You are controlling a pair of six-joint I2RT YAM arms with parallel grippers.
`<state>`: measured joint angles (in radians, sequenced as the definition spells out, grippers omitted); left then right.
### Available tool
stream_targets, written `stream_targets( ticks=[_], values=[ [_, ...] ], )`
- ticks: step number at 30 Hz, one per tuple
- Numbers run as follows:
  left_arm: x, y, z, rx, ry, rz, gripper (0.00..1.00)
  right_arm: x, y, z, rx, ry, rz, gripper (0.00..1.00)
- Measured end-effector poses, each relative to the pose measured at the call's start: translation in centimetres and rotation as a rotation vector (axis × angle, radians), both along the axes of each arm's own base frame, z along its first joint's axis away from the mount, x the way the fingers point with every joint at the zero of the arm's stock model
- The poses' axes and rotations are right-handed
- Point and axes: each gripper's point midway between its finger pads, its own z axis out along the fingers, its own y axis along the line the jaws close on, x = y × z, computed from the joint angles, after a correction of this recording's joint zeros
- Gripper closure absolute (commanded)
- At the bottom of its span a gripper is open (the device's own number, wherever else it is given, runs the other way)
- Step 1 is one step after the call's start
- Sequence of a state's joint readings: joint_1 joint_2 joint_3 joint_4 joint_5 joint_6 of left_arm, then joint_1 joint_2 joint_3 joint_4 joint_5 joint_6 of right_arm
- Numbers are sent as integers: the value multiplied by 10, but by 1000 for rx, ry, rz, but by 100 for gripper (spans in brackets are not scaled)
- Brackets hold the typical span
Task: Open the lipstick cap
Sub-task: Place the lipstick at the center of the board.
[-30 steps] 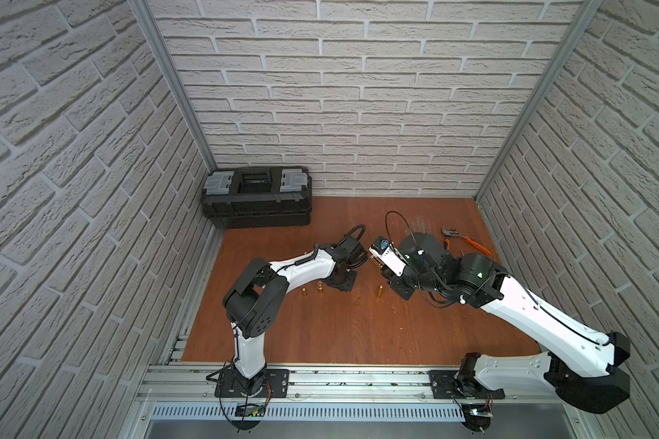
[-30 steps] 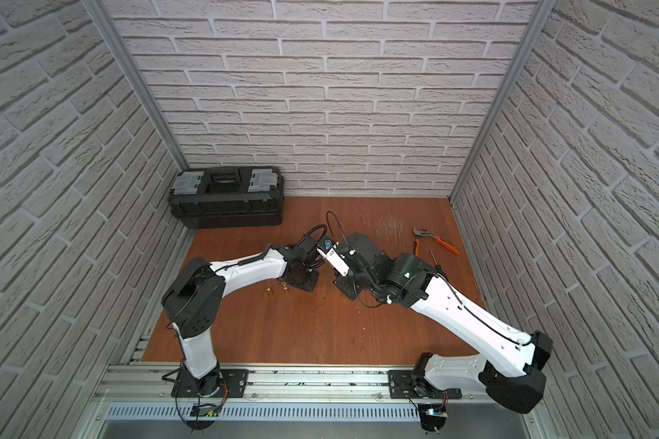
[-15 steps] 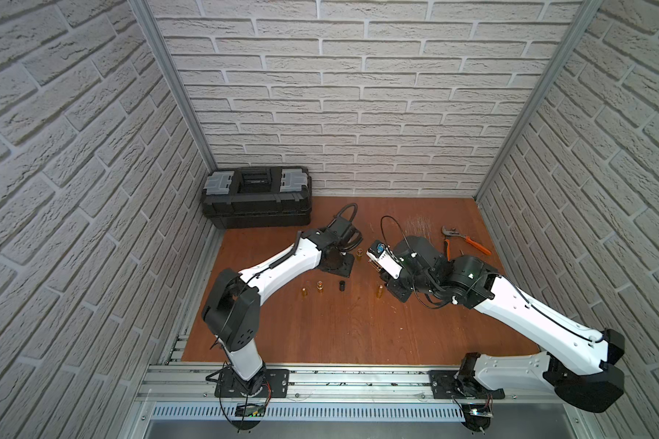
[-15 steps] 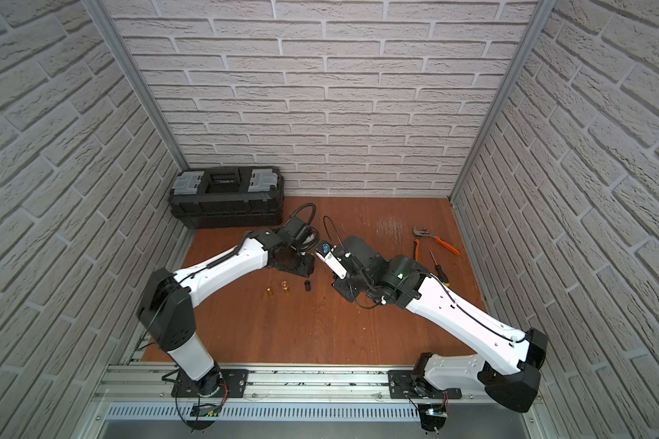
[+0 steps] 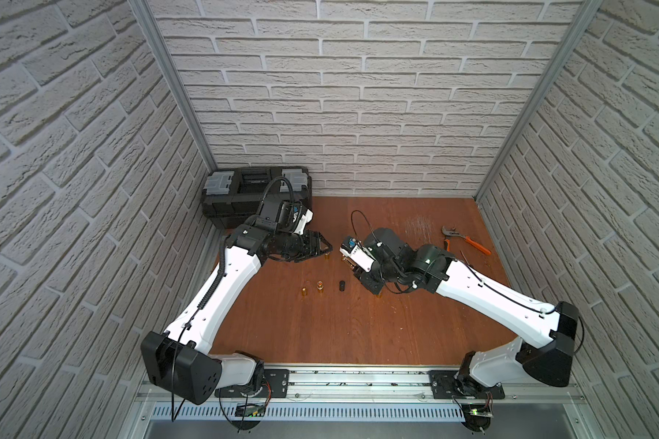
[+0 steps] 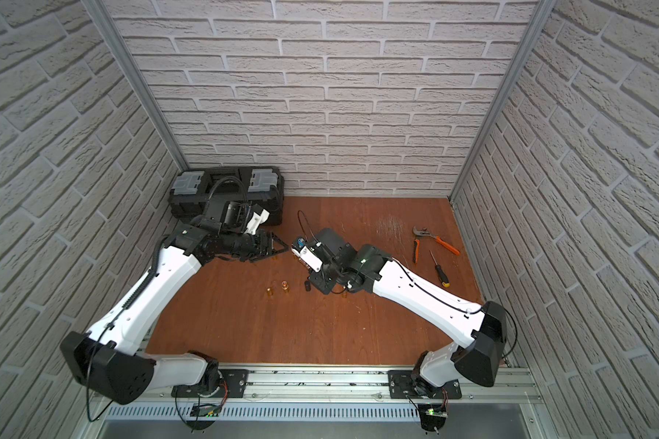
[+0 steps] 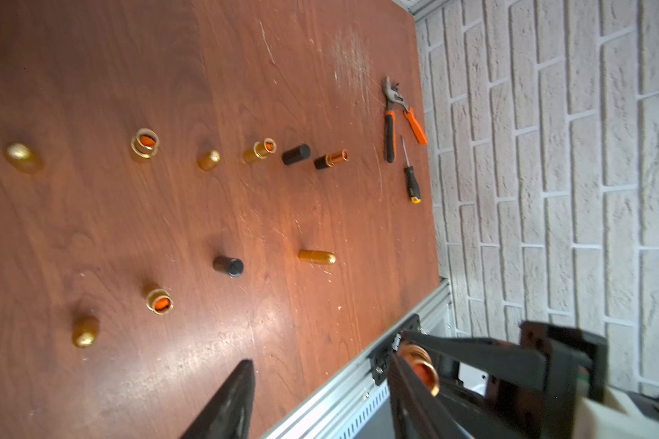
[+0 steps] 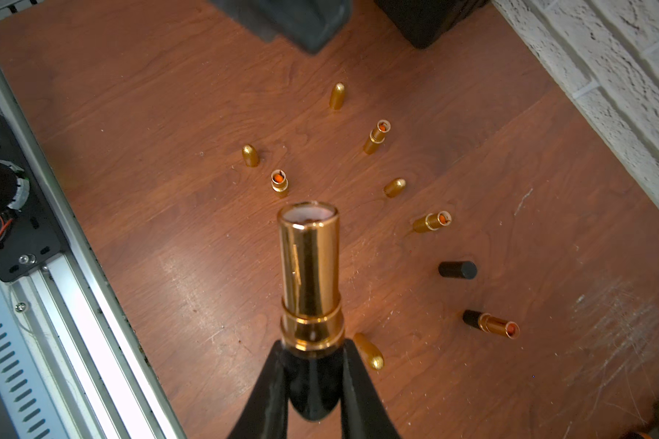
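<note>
1. My right gripper (image 8: 312, 347) is clamped tight on the black base of the lipstick (image 8: 309, 266). The gold tube stands clear of the jaws, bare, with no cap on it.
2. My left gripper (image 5: 327, 250) has its jaws apart and nothing in them. In the left wrist view only bare wood and the metal rail show between its fingers.
3. The black cap (image 5: 342, 286) sits on the table (image 5: 320, 334), apart from both grippers, between them and a little nearer than either. I cannot tell whether it is on end or on its side. The right wrist view does not show it; I judge that the held tube hides it.
4. The lipstick is off the table, just right of my left gripper and not touching it. Its long axis runs straight out of my right jaws, open end leading, pointing left and down toward my left gripper.
5. With the cap off, I judge the opening of this one done; what is left is to set it down. My right arm has it, but my left gripper takes it over next, so that move is the left arm's.
6. The base is in the jaws and the open end leads, so the lipstick must change hands before the base can meet the wood.
7. Open lipsticks (image 8: 279, 182) and gold caps (image 8: 250, 156) dot the table beyond the tube, so I would pick a bare patch.
</note>
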<state>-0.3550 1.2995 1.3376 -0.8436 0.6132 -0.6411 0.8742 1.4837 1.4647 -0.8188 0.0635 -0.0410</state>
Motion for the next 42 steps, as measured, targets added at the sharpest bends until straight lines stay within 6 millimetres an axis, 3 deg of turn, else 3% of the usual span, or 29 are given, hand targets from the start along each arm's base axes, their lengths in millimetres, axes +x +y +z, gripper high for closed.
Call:
stream_targets(
  ticks=[8, 15, 34, 42],
  values=[
    [-19, -5, -7, -76, 70, -50, 42, 5, 24, -2, 38, 36, 40, 96],
    [-19, -11, -6, -113, 78, -80, 46, 9, 34, -8, 39, 57, 57, 96],
    [-15, -18, -13, -131, 98, -119, 80, 11, 43, -5, 45, 55, 88, 96],
    [-17, -19, -12, -138, 99, -133, 85, 12, 42, -6, 39, 56, 85, 88]
  ],
)
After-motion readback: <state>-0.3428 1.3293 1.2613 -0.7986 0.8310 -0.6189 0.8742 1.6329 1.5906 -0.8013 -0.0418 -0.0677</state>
